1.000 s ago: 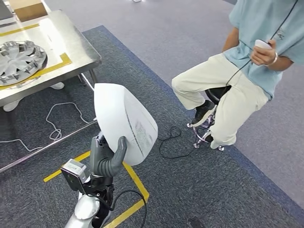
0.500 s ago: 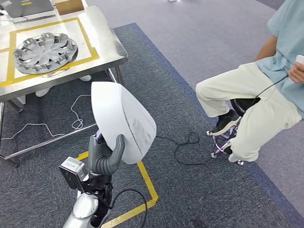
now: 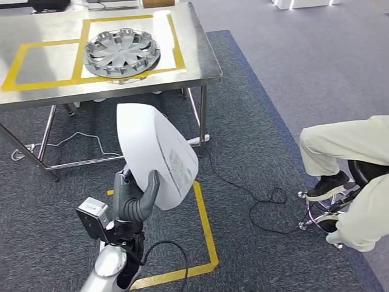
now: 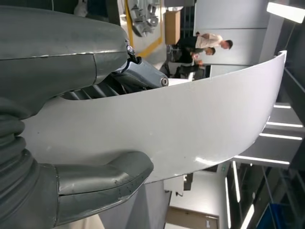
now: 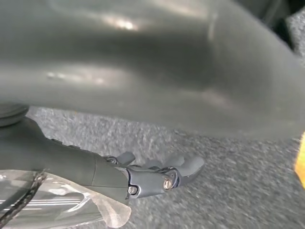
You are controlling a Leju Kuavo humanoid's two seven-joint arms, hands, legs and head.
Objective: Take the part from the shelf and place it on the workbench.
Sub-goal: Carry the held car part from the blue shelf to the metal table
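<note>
Left hand (image 3: pixel 132 204) clamps the white curved part (image 3: pixel 155 155) by its lower edge, thumb in front, holding it up over the grey carpet (image 3: pixel 257 109). Right hand (image 5: pixel 158 176) hangs over the carpet with nothing in it, fingers loosely apart. Beyond stands the steel workbench (image 3: pixel 202 58) bearing a silver hubcap (image 3: pixel 121 53); a seated person's legs (image 3: pixel 353 164) are off to the right

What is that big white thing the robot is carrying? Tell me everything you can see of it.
The white part is a large, smooth, curved shell, like a plastic or painted panel, rounded at one end, with a dark line and faint grey marks on its face. The left hand grips its lower edge, thumb on the near face and fingers behind, holding it up and tilted above the grey carpet, short of the steel workbench. In the left wrist view it reads as a long, glossy curved band.
</note>
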